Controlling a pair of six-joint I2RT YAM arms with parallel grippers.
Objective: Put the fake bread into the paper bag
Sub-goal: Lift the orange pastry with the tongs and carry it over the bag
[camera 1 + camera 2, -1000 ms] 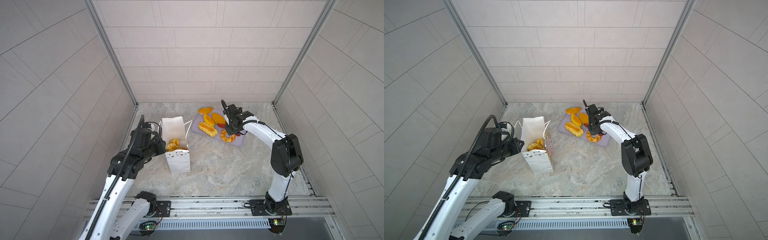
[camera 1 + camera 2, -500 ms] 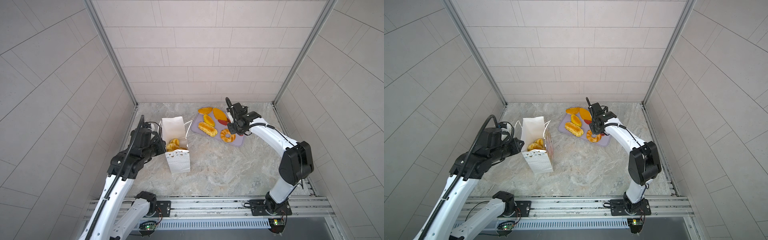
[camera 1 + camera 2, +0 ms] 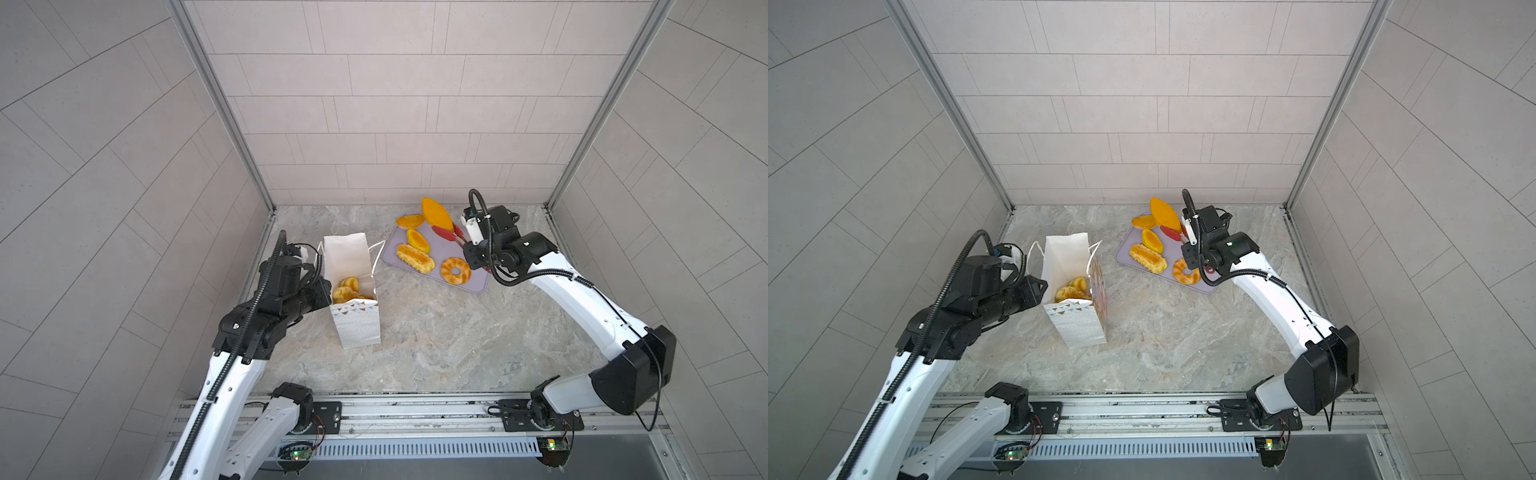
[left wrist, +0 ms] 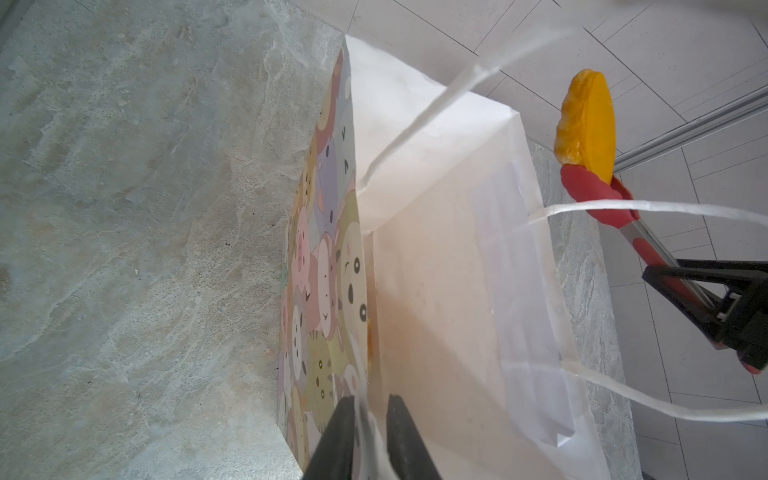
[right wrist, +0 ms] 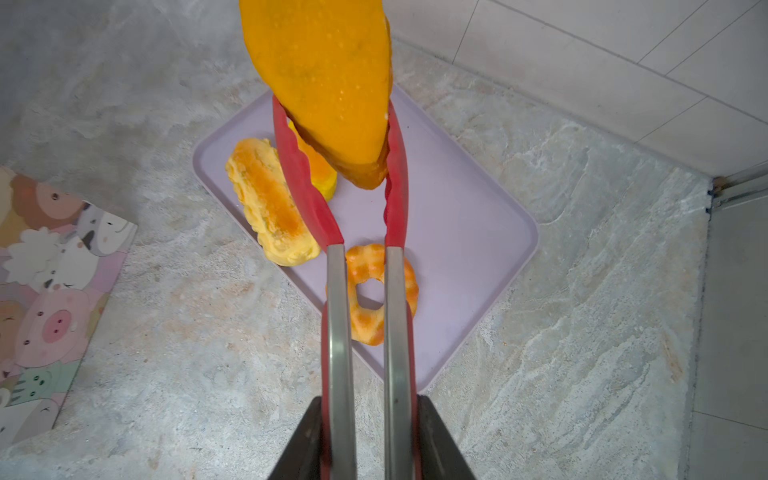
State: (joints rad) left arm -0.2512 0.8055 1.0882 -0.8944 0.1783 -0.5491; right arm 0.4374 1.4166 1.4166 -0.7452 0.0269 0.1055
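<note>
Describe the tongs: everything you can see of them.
The tongs have two brushed-metal arms ending in red, scalloped, rubbery-looking tips. The fingers of the right gripper squeeze the arms together, so the tips pinch a flat orange bread by its pointed end. They are held in the air over the lilac tray, touching nothing else.
</note>
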